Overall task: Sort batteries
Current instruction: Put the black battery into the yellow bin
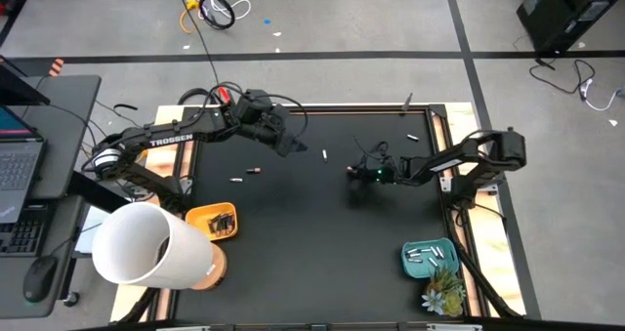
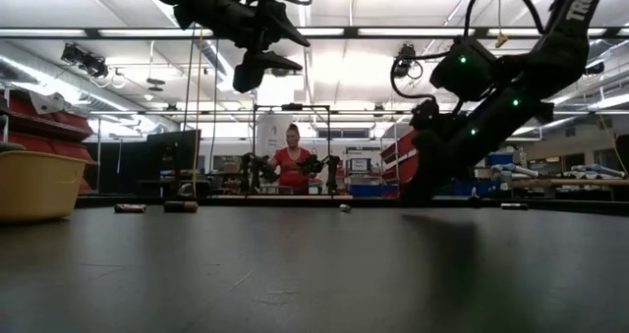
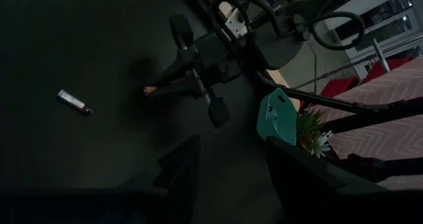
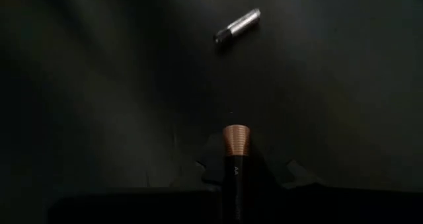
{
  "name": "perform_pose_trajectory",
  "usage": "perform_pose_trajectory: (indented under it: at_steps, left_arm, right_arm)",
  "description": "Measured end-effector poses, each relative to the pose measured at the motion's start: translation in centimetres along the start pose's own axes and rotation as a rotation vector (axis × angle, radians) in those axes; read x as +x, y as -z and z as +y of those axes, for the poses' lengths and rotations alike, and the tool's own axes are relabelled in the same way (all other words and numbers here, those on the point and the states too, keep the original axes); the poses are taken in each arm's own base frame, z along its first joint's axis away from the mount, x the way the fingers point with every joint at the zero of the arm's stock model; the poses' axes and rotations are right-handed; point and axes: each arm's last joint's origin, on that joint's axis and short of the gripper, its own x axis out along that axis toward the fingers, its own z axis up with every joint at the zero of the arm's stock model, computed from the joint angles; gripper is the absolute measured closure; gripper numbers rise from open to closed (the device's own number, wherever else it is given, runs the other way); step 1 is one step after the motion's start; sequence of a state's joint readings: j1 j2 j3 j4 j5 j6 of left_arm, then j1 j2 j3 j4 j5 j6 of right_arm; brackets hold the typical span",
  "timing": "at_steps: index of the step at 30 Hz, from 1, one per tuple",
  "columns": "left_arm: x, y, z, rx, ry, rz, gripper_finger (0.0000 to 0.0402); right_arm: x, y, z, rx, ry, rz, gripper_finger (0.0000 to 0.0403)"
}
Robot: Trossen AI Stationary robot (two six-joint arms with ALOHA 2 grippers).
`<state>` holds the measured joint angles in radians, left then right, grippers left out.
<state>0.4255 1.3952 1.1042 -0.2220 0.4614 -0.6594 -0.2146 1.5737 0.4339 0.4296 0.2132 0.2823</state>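
Note:
Loose batteries lie on the black mat: a white one, a dark copper-ended one, another white one and one near the far right. My right gripper is low over the mat's middle right, shut on a dark battery with a copper end. A silver battery lies on the mat just ahead of it. My left gripper hangs high over the far middle, open and empty, its fingers apart. My right gripper pinches the dark battery by its black body between the two fingers. The battery lies along the fingers, and its copper end sticks out past the fingertips. The fingers come slanting down from the table's right. The copper end is close above the mat.
An orange tray with dark batteries sits at the near left, beside a big white cup. A teal tray with white batteries is at the near right, with a small plant by it. A person stands far behind the table.

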Motion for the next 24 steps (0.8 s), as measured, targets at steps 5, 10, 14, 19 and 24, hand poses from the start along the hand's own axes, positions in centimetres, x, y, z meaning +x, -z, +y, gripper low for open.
perform_pose_trajectory:
  at_steps: [5,10,14,19,24]
  left_arm:
    - [0.0,-0.2,-0.1,0.011,0.013,-0.017,0.0216]
    - [0.0,-0.2,-0.2,0.009,0.016,-0.021,0.0216]
    - [0.0,-0.5,-0.4,0.016,0.035,-0.046,0.0216]
    - [0.0,-0.9,-0.8,0.034,0.072,-0.089,0.0216]
    - [-0.2,-1.6,-1.6,0.092,0.122,-0.186,0.0216]
  right_arm:
    - [-0.7,-0.7,0.0,-0.013,-0.003,-0.030,0.0369]
    - [-1.6,-2.2,0.3,0.001,-0.028,-0.084,0.0369]
    - [-3.3,-5.6,1.8,-0.008,-0.092,-0.132,0.0369]
    - [-6.6,-11.3,3.3,0.055,-0.203,-0.290,0.0369]
    - [-10.2,-16.0,3.4,0.124,-0.254,-0.467,0.0369]
